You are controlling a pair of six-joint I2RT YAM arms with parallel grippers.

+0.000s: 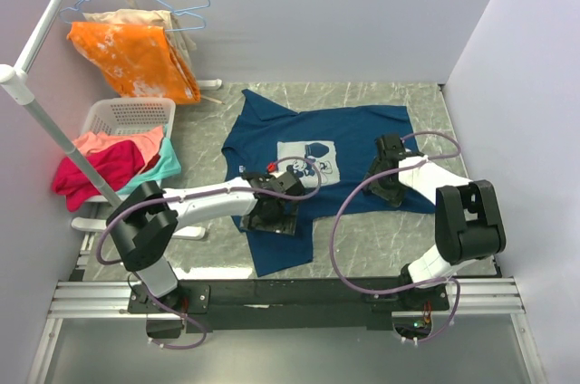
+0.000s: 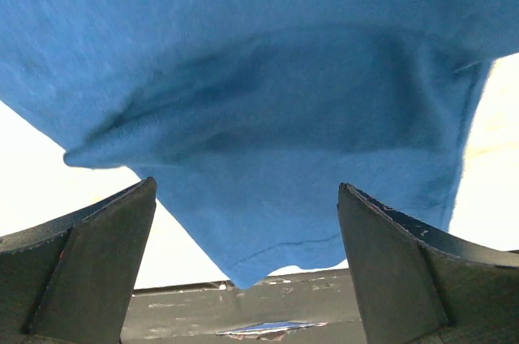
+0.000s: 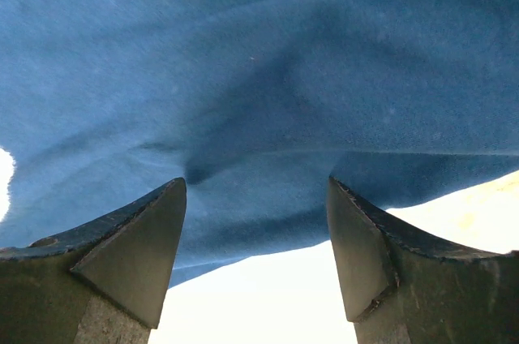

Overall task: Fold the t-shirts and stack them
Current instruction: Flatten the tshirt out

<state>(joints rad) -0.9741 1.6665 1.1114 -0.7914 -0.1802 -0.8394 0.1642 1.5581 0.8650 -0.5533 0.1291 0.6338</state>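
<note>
A navy blue t-shirt (image 1: 358, 144) with a pale square print (image 1: 308, 163) lies spread on the marble table, neck to the left. My left gripper (image 1: 272, 219) sits low over the shirt's near sleeve, jaws open, with a cloth corner (image 2: 268, 198) between the fingers (image 2: 97, 255) and ungripped. My right gripper (image 1: 385, 187) sits over the shirt's near hem at the right, jaws open, with the cloth edge (image 3: 259, 198) between the fingers (image 3: 138, 255).
A white laundry basket (image 1: 127, 117) at the left holds pink, red and teal garments (image 1: 104, 162). An orange shirt (image 1: 136, 58) hangs from a rack (image 1: 54, 13) at the back left. Walls close in on both sides.
</note>
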